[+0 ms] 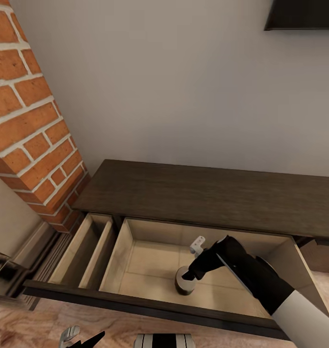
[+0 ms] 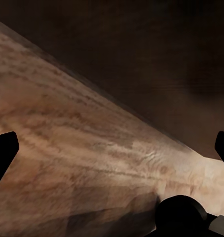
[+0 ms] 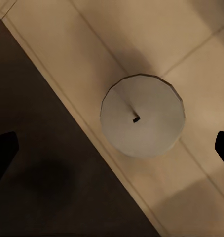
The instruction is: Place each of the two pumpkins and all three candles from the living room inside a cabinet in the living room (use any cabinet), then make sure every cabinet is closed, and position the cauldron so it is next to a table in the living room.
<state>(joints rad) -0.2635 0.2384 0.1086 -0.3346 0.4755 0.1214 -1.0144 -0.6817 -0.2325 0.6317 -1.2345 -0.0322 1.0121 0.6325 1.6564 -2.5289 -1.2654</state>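
Note:
The cabinet is a long, low, dark brown unit against the wall, with its wide drawer pulled out and showing a pale beige inside. One candle, a short grey cylinder with a dark wick, stands upright on the drawer floor. My right gripper hangs open just above it. In the right wrist view the candle lies between the spread fingertips, untouched. My left gripper is low in front of the drawer, open and empty over the floor. The pumpkins, cauldron and table are out of view.
A narrower drawer beside the wide one also stands open. The red brick fireplace rises at the left. A dark screen hangs on the wall at the upper right. Wooden floor runs along the drawer front.

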